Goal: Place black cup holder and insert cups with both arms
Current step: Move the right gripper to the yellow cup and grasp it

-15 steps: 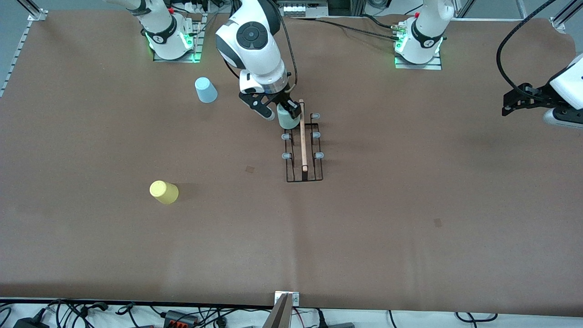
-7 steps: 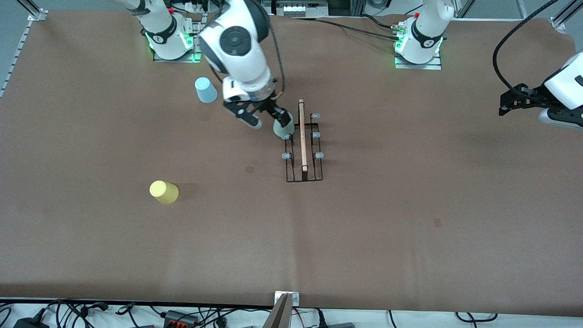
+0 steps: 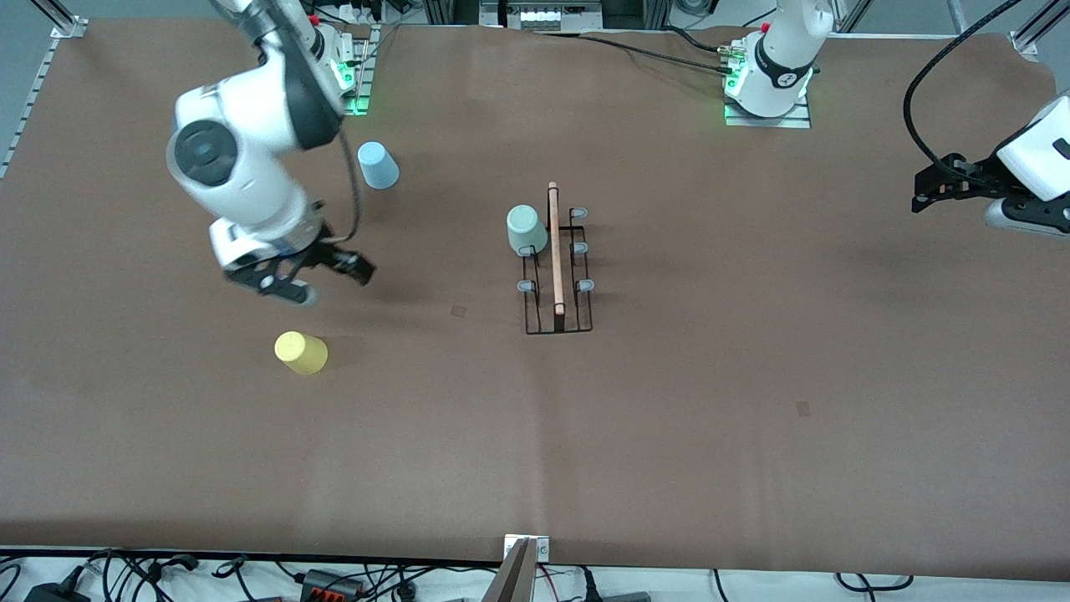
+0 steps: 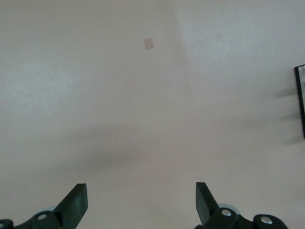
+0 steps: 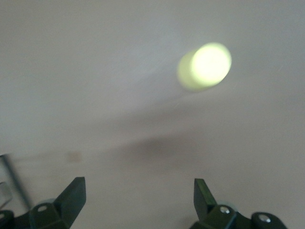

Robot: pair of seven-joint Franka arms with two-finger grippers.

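Right gripper (empty, spread) over table near yellow cup; left gripper waits, seemingly open.

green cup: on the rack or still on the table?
On the rack. The green cup sits upside down over a peg of the black cup holder, beside its wooden handle; the open right claw is away over bare table.
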